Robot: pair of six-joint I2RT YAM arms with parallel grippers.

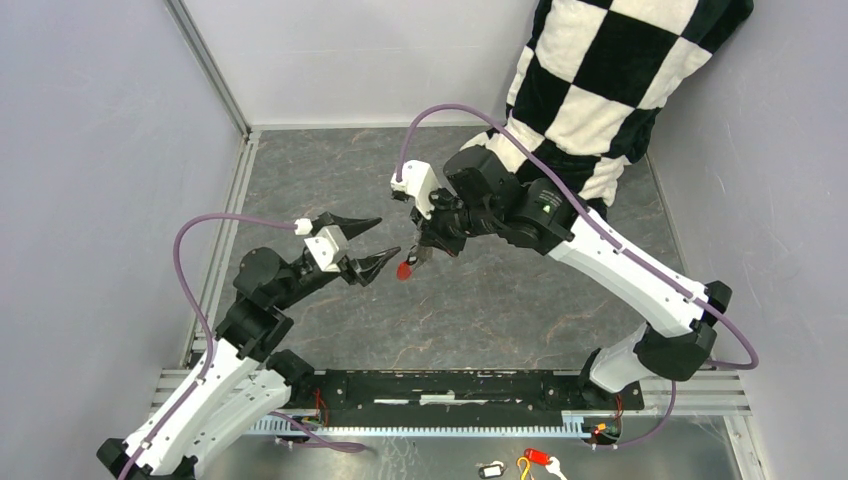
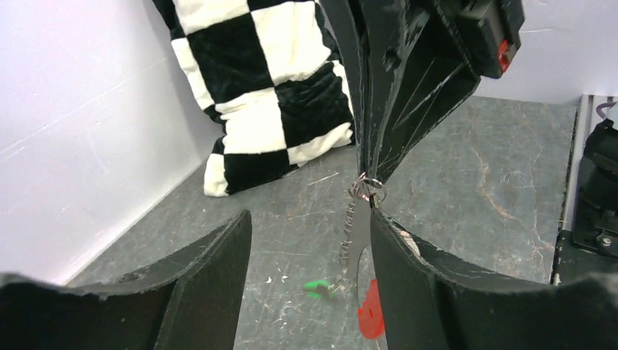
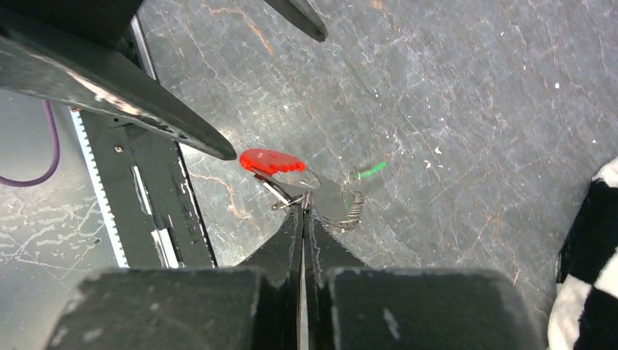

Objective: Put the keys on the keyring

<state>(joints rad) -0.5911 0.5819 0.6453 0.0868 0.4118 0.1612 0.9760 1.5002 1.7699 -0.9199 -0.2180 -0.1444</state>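
Your right gripper (image 3: 303, 210) is pinched tight on the keyring (image 2: 356, 227), held above the table (image 1: 500, 300) — the red key (image 1: 404, 270) dangles from it, the green key (image 2: 317, 289) near its low end. Your left gripper (image 1: 384, 240) stands with jaws apart just beside the red key

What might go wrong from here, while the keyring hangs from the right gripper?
The right gripper pinches the keyring by its very tips, so a nudge might drop it with the red key. One finger of the open left gripper sits right beside the dangling keyring and could snag or swing it.
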